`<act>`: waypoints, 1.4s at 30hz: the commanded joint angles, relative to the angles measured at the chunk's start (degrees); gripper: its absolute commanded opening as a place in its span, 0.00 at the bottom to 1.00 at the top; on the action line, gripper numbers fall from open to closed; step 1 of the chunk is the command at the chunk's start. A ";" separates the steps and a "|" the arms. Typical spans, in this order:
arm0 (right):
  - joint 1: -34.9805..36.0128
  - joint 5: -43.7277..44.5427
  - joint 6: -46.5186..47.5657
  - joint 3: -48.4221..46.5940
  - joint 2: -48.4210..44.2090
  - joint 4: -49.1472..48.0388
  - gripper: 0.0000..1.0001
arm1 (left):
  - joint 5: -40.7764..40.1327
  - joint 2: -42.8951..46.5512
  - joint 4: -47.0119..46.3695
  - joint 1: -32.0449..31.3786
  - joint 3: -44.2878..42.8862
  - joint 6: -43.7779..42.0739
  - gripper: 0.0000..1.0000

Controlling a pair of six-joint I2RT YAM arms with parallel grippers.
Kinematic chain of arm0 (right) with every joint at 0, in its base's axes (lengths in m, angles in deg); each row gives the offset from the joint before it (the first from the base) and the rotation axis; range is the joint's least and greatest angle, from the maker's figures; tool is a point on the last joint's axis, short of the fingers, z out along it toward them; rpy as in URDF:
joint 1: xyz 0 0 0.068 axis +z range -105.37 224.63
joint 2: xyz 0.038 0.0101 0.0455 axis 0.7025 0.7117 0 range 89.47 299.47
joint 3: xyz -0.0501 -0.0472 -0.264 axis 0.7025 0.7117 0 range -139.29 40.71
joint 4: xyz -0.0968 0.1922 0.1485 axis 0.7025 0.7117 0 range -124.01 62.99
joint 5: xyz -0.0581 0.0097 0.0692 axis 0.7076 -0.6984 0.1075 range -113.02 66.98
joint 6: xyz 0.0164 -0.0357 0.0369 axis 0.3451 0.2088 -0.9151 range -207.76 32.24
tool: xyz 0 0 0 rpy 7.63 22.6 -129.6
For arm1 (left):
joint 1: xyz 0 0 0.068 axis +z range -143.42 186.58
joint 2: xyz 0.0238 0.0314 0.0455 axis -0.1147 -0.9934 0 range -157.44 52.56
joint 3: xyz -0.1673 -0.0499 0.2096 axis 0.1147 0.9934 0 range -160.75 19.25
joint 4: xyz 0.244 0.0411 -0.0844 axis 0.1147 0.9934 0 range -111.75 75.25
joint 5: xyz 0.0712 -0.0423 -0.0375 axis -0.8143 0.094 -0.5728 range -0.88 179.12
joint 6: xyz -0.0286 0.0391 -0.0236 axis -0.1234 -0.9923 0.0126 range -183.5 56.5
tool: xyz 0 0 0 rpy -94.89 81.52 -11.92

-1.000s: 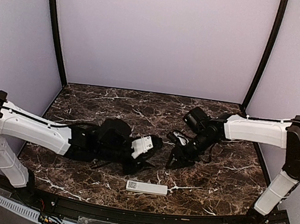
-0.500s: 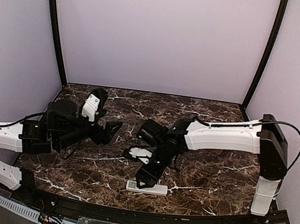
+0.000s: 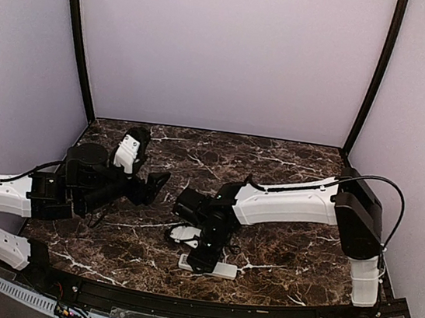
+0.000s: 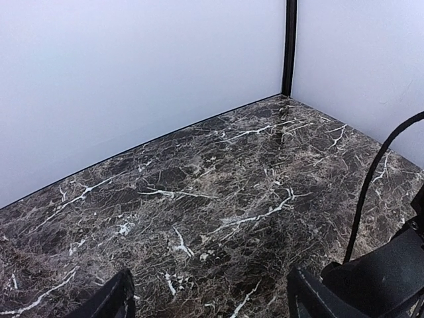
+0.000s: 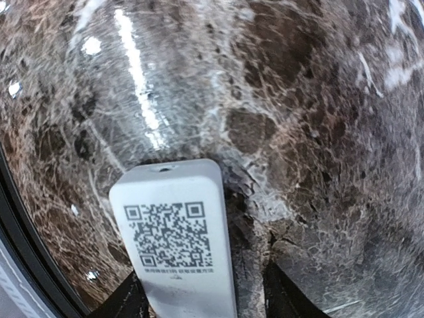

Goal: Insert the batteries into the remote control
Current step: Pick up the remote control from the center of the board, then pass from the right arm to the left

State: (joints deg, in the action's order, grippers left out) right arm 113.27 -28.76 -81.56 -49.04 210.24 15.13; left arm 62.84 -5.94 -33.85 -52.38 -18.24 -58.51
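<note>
The remote control (image 3: 212, 268) lies flat near the table's front edge, a slim white handset with a QR-code label facing up; no buttons or display show. In the right wrist view its end (image 5: 179, 232) lies between my open fingers, nearer the left fingertip (image 5: 122, 301). My right gripper (image 3: 198, 259) (image 5: 205, 303) is low over the remote's left part and open. My left gripper (image 3: 159, 183) (image 4: 209, 306) is open and empty above bare table at the left. No batteries are in view.
The dark marble table (image 3: 288, 239) is ringed by lilac walls and a black front rail (image 3: 194, 302). The right arm (image 3: 285, 204) stretches across the middle. A black cable (image 4: 371, 192) hangs at the right of the left wrist view.
My left arm has pulled back from the table's middle to the left. My right arm has swung from the right middle to the front and come down over the remote.
</note>
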 commanded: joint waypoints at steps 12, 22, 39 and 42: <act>-1.72 -0.62 -4.69 -2.86 -2.29 2.76 0.13 | 0.41 -0.51 -0.96 0.50 0.04 -2.06 0.78; -16.24 -26.78 -13.77 7.07 -29.53 -30.22 0.03 | 18.37 0.22 -3.49 0.40 -1.57 -6.79 0.75; -17.11 -39.05 -20.05 14.96 -37.52 -65.84 0.00 | 44.15 -10.27 -13.59 0.93 -16.85 0.86 0.88; -17.05 -39.17 -20.34 15.62 -37.84 -65.97 0.00 | 44.22 -10.82 -13.27 0.96 -17.31 1.15 0.78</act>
State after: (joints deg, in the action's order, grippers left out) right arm 96.11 -65.43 -100.56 -34.55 173.43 -45.87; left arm 104.91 -16.46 -45.78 -51.79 -34.03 -58.31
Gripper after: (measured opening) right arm 0.331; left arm 0.850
